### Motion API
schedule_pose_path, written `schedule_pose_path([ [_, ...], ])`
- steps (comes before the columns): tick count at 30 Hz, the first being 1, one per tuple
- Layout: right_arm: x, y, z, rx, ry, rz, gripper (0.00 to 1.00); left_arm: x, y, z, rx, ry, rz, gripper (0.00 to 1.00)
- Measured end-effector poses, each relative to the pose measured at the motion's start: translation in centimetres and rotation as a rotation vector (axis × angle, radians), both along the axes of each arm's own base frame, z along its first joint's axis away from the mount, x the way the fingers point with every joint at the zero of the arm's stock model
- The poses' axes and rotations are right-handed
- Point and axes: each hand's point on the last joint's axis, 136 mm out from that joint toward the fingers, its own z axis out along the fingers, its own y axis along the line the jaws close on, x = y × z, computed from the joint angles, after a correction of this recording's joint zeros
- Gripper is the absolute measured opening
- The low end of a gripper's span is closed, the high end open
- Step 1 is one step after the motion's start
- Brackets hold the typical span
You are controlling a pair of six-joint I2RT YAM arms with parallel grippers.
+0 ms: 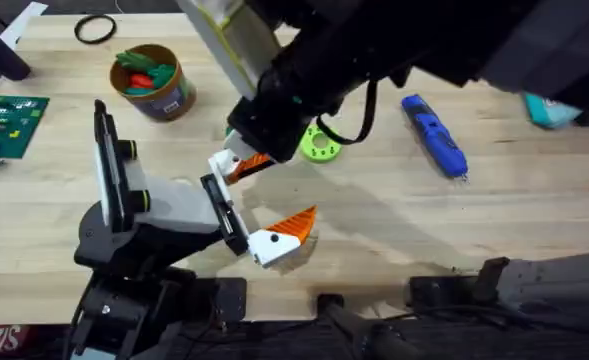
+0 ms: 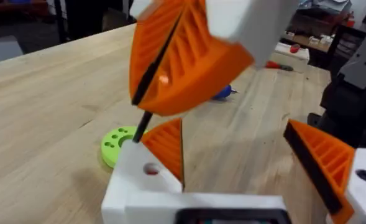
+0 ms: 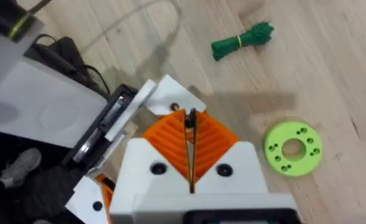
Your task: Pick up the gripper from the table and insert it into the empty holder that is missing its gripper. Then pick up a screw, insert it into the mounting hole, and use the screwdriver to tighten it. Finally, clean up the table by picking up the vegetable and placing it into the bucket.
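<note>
The tabletop point(image 1: 394, 230) is bare wood across its right half, from the screwdriver down to the near edge. The left side is crowded, with a circuit board point(image 1: 9, 120) at the left edge.

The right arm point(image 1: 374, 60) reaches in dark and large from the upper right, across the middle, and bends down over the centre. The left arm point(image 1: 164, 215) lies low at the lower left with the holder point(image 1: 226, 215) at its tip. The left gripper point(image 1: 289, 188) is spread wide, one orange finger at each end of the holder.

The bucket point(image 1: 166, 100) stands upper left, well apart from the arms, with green and red pieces inside. The screwdriver point(image 1: 434, 135) lies untouched to the right with open wood around it. A lime dish point(image 1: 319, 142) sits just beside the right arm's tip.

The white-and-orange gripper piece point(image 3: 170, 99) sits at the holder's far end, its hole facing up. The right gripper point(image 3: 190, 124) is pressed together directly above it, pinching a thin black pin point(image 3: 191, 116) whose lower end meets the white block. A green bundle point(image 3: 242, 40) lies on bare wood beyond.
</note>
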Motion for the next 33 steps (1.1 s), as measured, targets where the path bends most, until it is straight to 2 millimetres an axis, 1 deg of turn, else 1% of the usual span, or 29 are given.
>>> schedule_pose_path([
  [5,-0.9,0.9,0.2,0.012,-0.010,0.030,0.009,0.0,0.0,0.0,0.000,0.000,0.000,0.989],
  [6,-1.4,1.1,0.2,0.011,-0.009,0.042,0.009,0.0,0.0,0.0,0.000,0.000,0.000,0.989],
  [33,-1.6,0.7,-0.2,-0.010,0.004,0.043,0.009,0.0,0.0,0.0,0.000,0.000,0.000,0.989],
])
